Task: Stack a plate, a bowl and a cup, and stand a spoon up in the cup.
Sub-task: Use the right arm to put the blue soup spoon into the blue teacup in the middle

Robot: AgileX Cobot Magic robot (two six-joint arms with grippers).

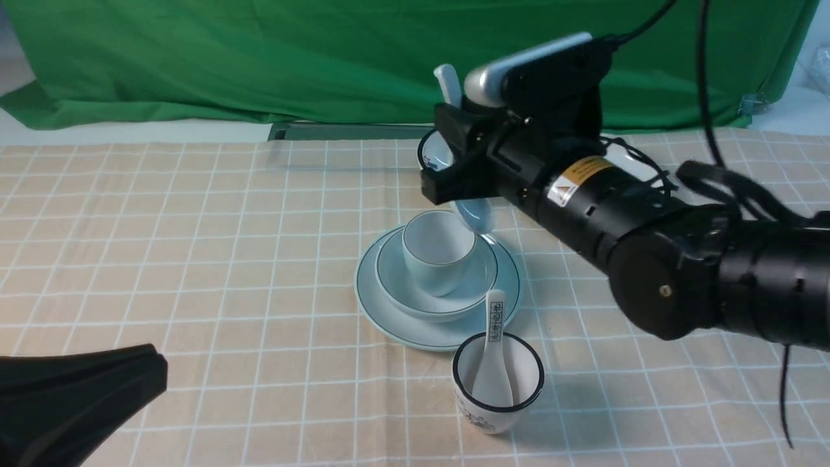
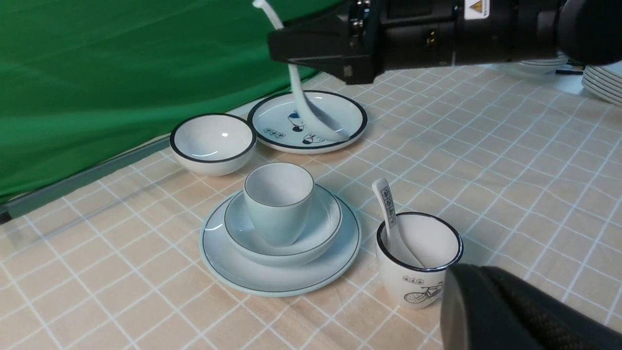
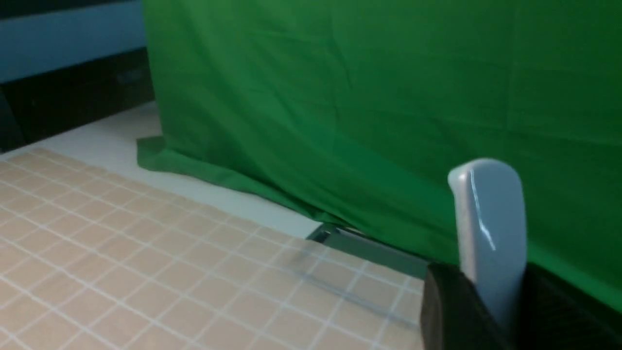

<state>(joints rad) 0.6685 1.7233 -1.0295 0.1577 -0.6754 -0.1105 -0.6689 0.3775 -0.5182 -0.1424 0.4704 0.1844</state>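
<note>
**Front view.** The plate (image 1: 377,309) lies near the middle of the checked tablecloth (image 1: 194,259). The bowl (image 1: 393,272) is set in it, and the cup (image 1: 436,258) stands upright in the bowl. The spoon (image 1: 478,219) is held in the air by the right gripper (image 1: 452,152), whose jaws are clenched on the handle. The scoop hangs downward by the cup's far right rim, and the handle end shows above the gripper. Whether scoop and rim touch cannot be settled from this angle. Just beside the plate's near right edge, a black-rimmed cup (image 1: 498,392) is noted with a marked spoon (image 1: 495,337) standing in it. The left gripper (image 1: 78,402) is seen only as a dark shape at the near left. Its jaws are shut, with nothing between them.

**Left wrist view.** The spoon (image 2: 297,92) is seen hanging steeply from the right gripper (image 2: 299,51). Its scoop appears to be higher than the cup (image 2: 278,206) and apart from it. The cup is confirmed in the bowl (image 2: 320,228), and the bowl on the plate (image 2: 223,258). A black-rimmed bowl (image 2: 212,143) and a cartoon plate (image 2: 342,112) are recorded on the far side of the stack.

**Right wrist view.** Only the handle end of the spoon (image 3: 488,228) is visible, gripped between dark fingers (image 3: 449,306) against the green cloth (image 3: 340,97).
</note>
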